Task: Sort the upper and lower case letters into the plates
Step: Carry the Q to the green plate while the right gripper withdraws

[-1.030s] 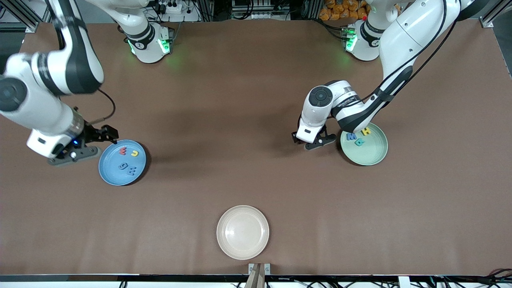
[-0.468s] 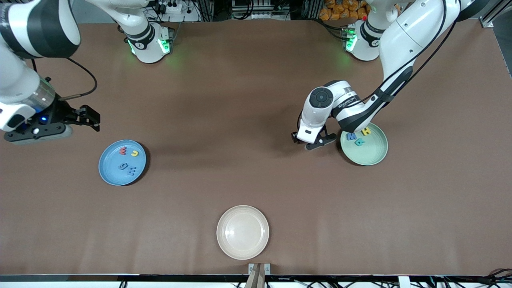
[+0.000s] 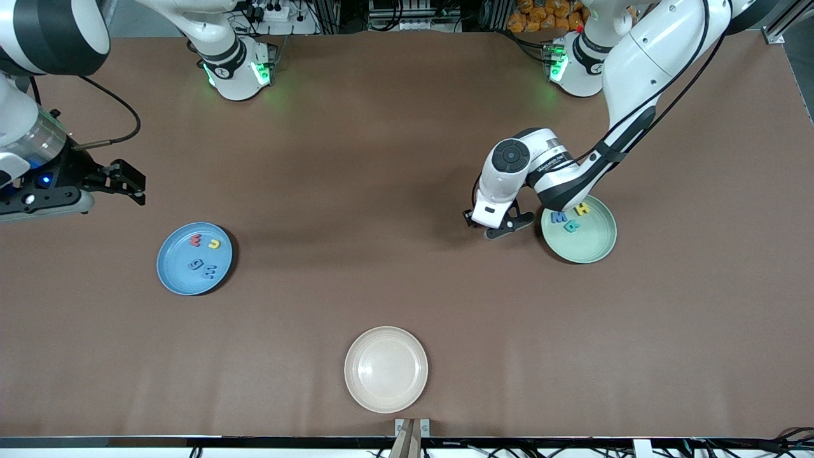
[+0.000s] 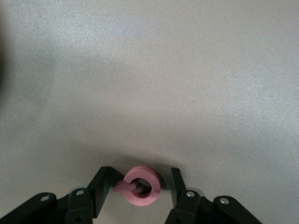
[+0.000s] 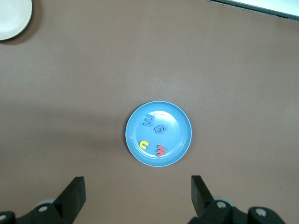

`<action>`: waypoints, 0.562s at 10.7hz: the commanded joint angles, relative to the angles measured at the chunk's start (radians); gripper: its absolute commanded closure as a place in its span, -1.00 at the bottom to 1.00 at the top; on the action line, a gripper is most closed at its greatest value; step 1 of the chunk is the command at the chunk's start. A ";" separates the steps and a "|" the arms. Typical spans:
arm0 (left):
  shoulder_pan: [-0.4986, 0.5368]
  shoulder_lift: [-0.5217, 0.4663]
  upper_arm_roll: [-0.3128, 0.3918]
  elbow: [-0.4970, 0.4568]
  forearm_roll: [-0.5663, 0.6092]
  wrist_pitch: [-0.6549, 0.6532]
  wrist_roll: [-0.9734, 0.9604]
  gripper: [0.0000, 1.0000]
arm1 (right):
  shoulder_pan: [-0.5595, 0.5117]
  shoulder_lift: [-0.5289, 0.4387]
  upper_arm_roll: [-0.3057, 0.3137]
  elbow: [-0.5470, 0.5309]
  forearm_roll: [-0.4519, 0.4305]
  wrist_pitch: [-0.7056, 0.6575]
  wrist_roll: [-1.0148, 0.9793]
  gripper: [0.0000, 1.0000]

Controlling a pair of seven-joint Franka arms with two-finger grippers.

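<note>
The blue plate (image 3: 184, 280) holds a red letter (image 3: 195, 240), a yellow letter (image 3: 214, 243) and two blue letters (image 3: 197, 263); it also shows in the right wrist view (image 5: 177, 126). The mint green plate (image 3: 591, 245) holds a blue M (image 3: 559, 217), a teal letter (image 3: 572, 225) and a yellow H (image 3: 582, 208). My left gripper (image 3: 498, 224) is low at the table beside the mint plate. In its wrist view the left gripper (image 4: 140, 179) is open around a pink-red ring-shaped letter (image 4: 152, 192) lying on the table. My right gripper (image 3: 130, 184) is open, empty and raised over bare table beside the blue plate; it also shows in its wrist view (image 5: 136, 186).
A cream-white plate (image 3: 386, 369) lies empty near the table's front edge, midway along it; it shows at a corner of the right wrist view (image 5: 9, 18). The left arm's forearm hangs over part of the mint plate.
My right gripper has risen and drawn away from the blue plate toward the right arm's end of the table. The left arm has not moved.
</note>
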 commanded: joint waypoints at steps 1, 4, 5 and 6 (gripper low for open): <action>-0.003 0.008 -0.001 0.011 -0.018 0.001 -0.014 -0.16 | 0.000 0.006 -0.013 0.035 0.018 -0.032 0.011 -1.00; -0.004 0.008 -0.001 0.014 -0.026 0.001 -0.014 0.00 | 0.066 -0.006 -0.076 0.036 0.021 -0.032 0.011 -1.00; -0.004 0.008 -0.001 0.014 -0.026 0.001 -0.012 0.15 | 0.069 -0.012 -0.082 0.036 0.029 -0.034 0.011 -1.00; -0.004 0.008 -0.001 0.014 -0.026 0.000 -0.012 0.21 | 0.069 -0.020 -0.084 0.036 0.035 -0.042 0.011 -1.00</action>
